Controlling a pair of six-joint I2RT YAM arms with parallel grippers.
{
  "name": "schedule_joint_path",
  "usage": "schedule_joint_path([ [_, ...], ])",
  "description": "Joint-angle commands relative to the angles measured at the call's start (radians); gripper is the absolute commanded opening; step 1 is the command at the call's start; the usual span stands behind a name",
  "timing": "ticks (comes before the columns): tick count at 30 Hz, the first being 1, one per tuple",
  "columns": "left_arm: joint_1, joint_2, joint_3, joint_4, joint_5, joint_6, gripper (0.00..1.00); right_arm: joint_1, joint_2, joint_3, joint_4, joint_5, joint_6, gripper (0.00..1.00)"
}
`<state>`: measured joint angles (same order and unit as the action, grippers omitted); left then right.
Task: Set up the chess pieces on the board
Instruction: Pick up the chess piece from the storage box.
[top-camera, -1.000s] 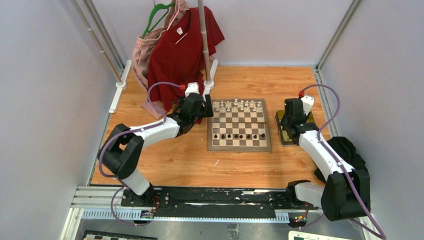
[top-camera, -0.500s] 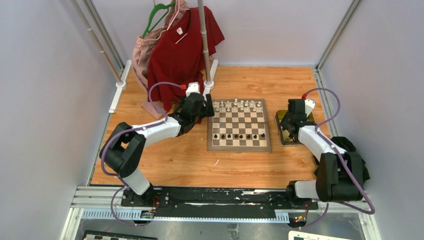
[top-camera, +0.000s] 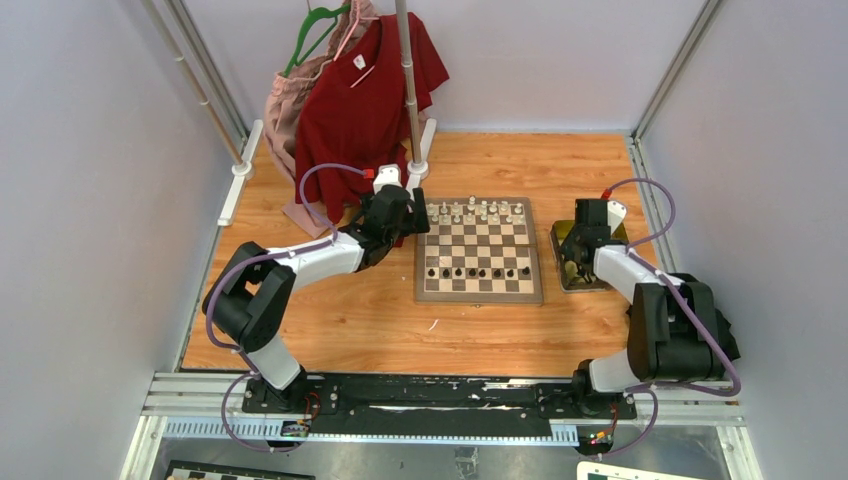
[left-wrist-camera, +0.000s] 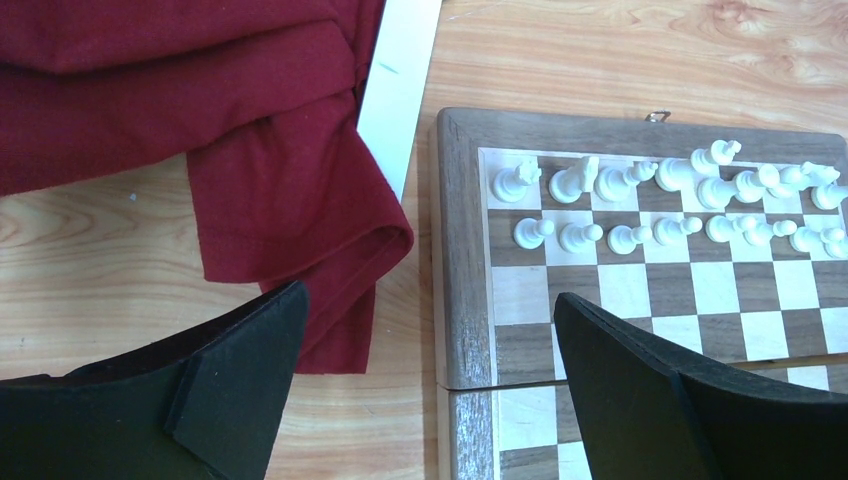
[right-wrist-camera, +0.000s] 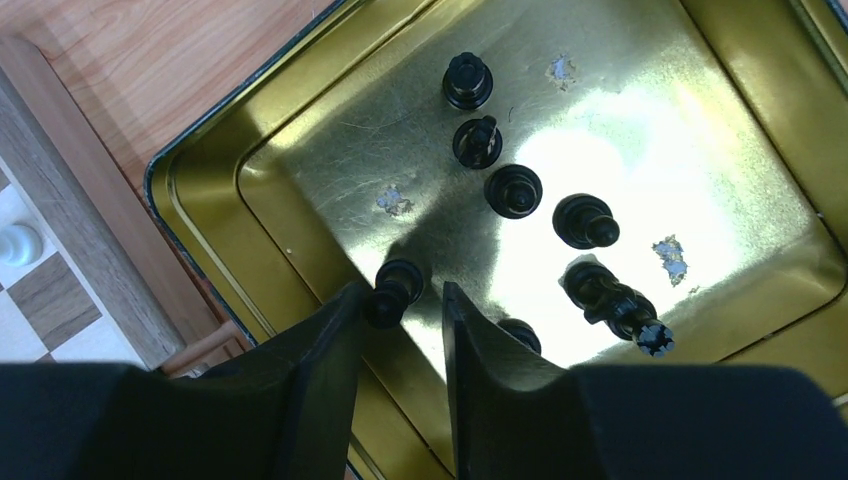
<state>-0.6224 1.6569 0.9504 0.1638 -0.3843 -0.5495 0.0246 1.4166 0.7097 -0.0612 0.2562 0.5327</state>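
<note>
No text, number, brand or sign can be read in any view. The small white neck tag (top-camera: 358, 62) on the dark red short-sleeved shirt (top-camera: 375, 110) is too small to make out. The light brown border of the checkered wooden chessboard (left-wrist-camera: 460, 250) shows no legible marks.

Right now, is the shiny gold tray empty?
Not empty. The right wrist view shows several black pieces inside the tray.

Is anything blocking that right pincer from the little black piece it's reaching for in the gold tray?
Nothing visible does. The black chess piece stands right between the right pincer's open fingertips, near the edge of the gold tray. The other black pieces stand farther in, clear of the gap.
</note>
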Motion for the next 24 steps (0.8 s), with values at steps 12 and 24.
schedule_joint_path([
  [12, 0.012, -0.004, 0.011, 0.027, -0.014, 0.012, 0.99, -0.015, -0.008, 0.031, 0.003, 0.010, 0.016, 0.07],
  [24, 0.013, -0.087, -0.049, 0.027, -0.050, 0.018, 0.99, 0.005, -0.187, 0.059, -0.051, 0.028, -0.061, 0.00],
])
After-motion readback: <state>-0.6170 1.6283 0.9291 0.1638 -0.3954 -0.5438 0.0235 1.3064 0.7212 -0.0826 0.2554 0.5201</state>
